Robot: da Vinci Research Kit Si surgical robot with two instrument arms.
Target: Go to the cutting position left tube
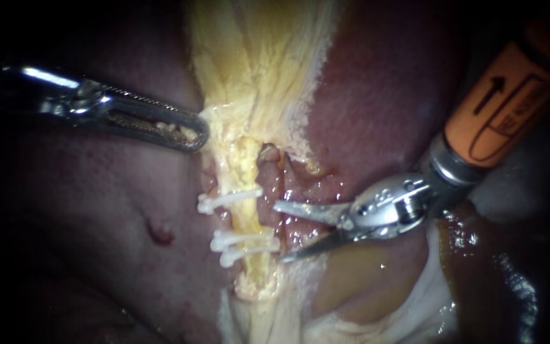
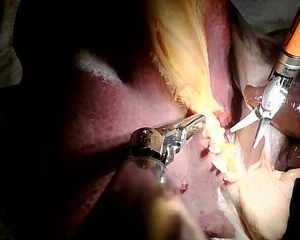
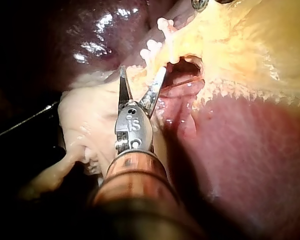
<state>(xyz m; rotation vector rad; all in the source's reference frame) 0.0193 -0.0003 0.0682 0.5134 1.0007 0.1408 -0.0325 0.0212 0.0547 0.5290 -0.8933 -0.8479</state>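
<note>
Left instrument [image 1: 193,132]: shaft from 9 o'clock, pincer closed on the edge of the yellow tissue [image 1: 256,64], at 11 o'clock of centre. Left tube [image 1: 244,220] ran 12-to-6 just below centre, with one clip [image 1: 229,199] across it above, two clips [image 1: 243,247] below and a bare stretch between. Right instrument [image 1: 279,233]: shaft from 2 o'clock, pincer a pair of blades, wide open, holding nothing. Both tips sat just off the tube's 3 o'clock edge, the upper level with the bare stretch, the lower beside the lower clips' ends. Liver [image 1: 377,95] lay bare at 9 and 1 o'clock.
</note>
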